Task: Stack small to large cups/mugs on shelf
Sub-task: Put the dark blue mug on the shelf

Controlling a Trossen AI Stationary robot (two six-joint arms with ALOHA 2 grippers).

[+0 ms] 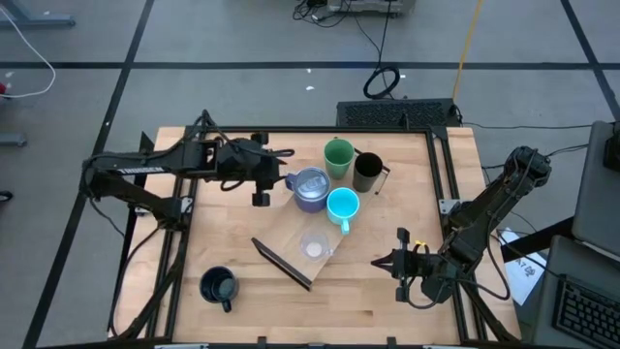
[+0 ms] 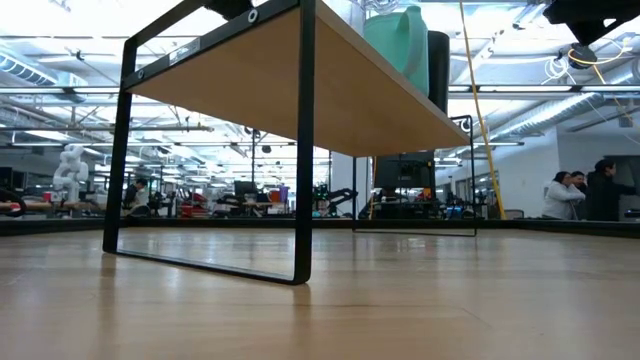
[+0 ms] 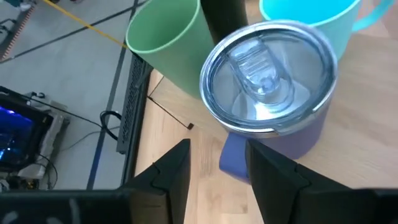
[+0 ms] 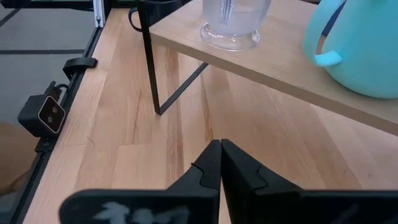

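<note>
Fingers of the left gripper [image 3: 217, 171] are standing apart beside the purplish-grey shiny mug [image 1: 311, 188] sitting on the shelf [image 1: 291, 242]. The squat black handled mug [image 1: 219, 287] is probably waiting next. The right gripper [image 4: 221, 163] is resting clenched.

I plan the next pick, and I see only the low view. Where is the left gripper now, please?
Observer: The left gripper is at the purplish-grey mug on the shelf, with its fingers open on either side of the handle.
Operator: Is any cup not on the shelf?
Observer: Yes, the squat black mug stands on the tabletop, on the left arm's side.
Operator: And the right gripper?
Observer: The right gripper is shut and empty, on the right arm's side, clear of the shelf.
</note>
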